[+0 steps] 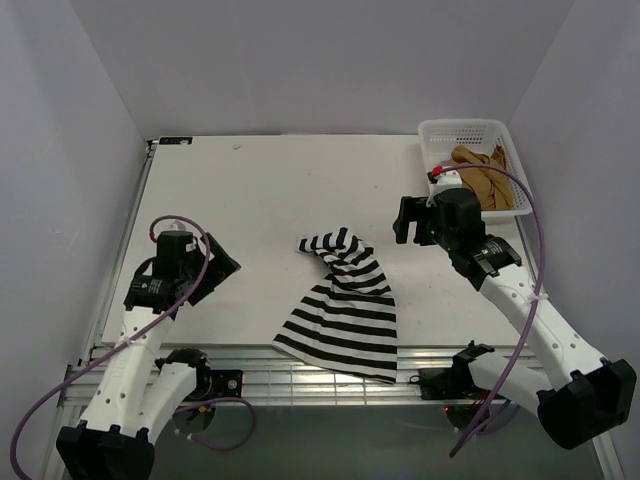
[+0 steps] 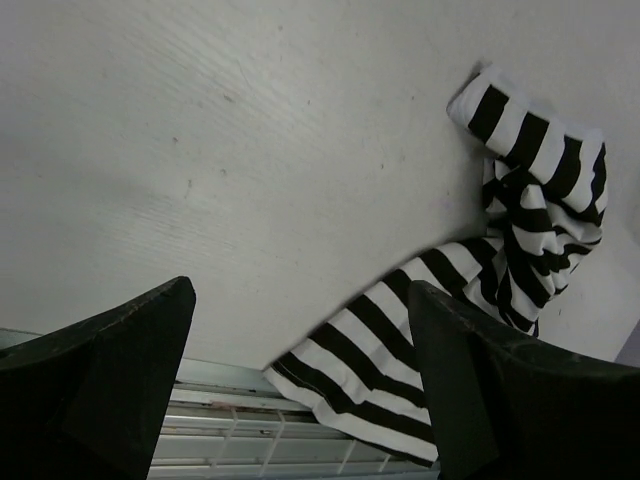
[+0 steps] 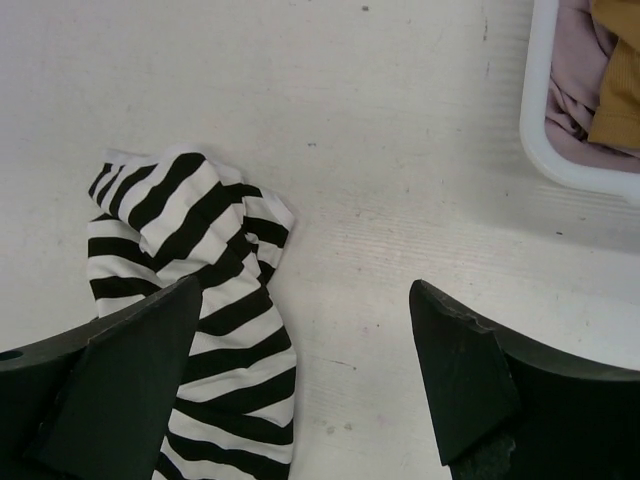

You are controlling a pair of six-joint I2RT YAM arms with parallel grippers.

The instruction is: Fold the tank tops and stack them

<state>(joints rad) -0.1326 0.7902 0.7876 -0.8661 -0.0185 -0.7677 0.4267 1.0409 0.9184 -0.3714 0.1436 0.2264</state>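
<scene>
Widest first: the white tabletop (image 1: 250, 190), with only one garment lying out on it. Near the front middle, the striped tank top (image 1: 345, 305), not yet folded. Bunched and twisted at its far end, fanning out wider toward the near side. Hangs with its hem past the front edge, over the metal rails there.

In the far right corner, the white mesh basket (image 1: 470, 128). Inside it the tan top (image 1: 480, 175), crumpled, and beside that in the right wrist view the pink top (image 3: 570, 95), only partly visible. Neither taken out yet, so nothing stacked.

Just to the right of the striped heap's far end, the right gripper (image 3: 305, 290): fingers spread wide, holding nothing, hovering above cloth and bare board. Well off to the left, the left gripper (image 2: 300, 290): likewise wide apart and empty, pointing toward the striped cloth.

Likely trouble from here:
- Pinching into the twisted far end probably catches several layers at once, so the top lifts as a lump instead of spreading flat.
- Tugging toward the near side risks sliding the overhanging hem further off, perhaps snagging it in the rails.
- Pulling with one side only probably skews it, leaving a crooked fold.
</scene>
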